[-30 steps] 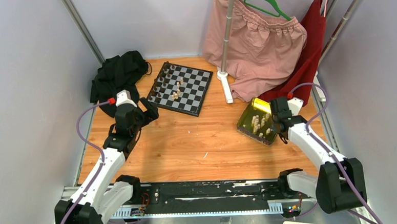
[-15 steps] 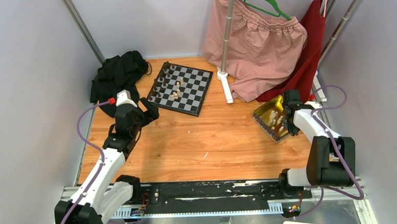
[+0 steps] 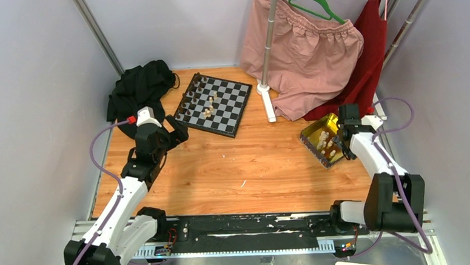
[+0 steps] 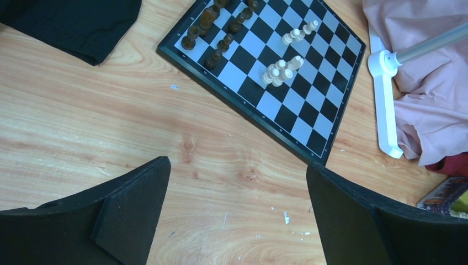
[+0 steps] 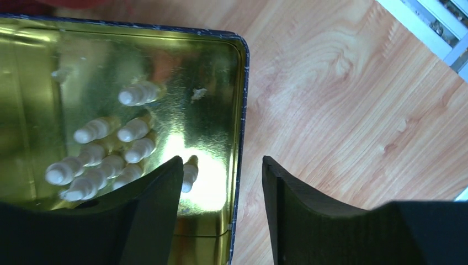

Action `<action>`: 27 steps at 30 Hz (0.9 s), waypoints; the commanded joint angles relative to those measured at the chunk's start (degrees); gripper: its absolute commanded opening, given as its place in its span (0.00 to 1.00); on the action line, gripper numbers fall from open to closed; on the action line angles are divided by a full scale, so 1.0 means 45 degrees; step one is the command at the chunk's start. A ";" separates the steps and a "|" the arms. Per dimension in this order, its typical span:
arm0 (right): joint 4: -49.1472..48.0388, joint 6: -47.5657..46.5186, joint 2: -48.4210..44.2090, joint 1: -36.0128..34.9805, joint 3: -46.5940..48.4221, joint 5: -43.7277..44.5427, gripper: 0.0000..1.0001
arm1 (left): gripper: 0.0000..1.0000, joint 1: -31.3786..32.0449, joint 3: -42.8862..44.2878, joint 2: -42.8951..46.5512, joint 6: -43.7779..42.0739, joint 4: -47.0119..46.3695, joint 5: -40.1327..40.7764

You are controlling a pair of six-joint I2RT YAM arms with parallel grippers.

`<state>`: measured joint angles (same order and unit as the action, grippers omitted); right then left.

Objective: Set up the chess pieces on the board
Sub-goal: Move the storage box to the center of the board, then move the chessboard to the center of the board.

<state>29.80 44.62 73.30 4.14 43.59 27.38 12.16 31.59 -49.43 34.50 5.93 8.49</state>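
The board (image 3: 214,104) lies at the back left of the wooden table. Dark chess pieces (image 4: 212,33) stand along its far-left edge. A few pale ones (image 4: 281,69) are clustered near its middle. Several more pale chess pieces (image 5: 105,154) lie loose in a shiny gold tray (image 5: 240,110) at the right (image 3: 316,128). My right gripper (image 5: 221,171) is open and straddles the tray's near right rim, one finger inside and one outside, holding nothing. My left gripper (image 4: 237,182) hovers open above bare wood just short of the board's near corner (image 3: 178,128).
A black cloth (image 3: 139,89) is heaped left of the board. A rail's white foot (image 3: 266,100) stands right of the board, with pink (image 3: 304,50) and red (image 3: 366,71) garments hanging behind the tray. Grey walls close in both sides.
The right gripper, shut on the tray's rim, dragged the tray toward the right edge and set it flat, then opened and let go. The left arm has stayed still.
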 commanded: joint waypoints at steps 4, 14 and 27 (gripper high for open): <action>0.0086 -0.1056 -0.2326 -0.0126 0.0013 -0.0685 0.66 | 1.00 0.0090 0.0081 0.0739 0.0077 0.0247 0.0126; -0.1836 -0.3332 -0.3932 -0.3079 0.0830 -0.3561 0.73 | 1.00 0.0090 0.0621 0.0554 0.0548 0.0284 0.0659; -0.5103 -0.4475 0.3149 -0.6227 0.4676 -0.7665 0.72 | 1.00 0.0027 0.2086 -0.2211 -0.0085 -0.0300 0.1908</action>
<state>14.09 25.50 81.47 -22.59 61.01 2.48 12.16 38.94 -56.42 35.57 6.90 14.31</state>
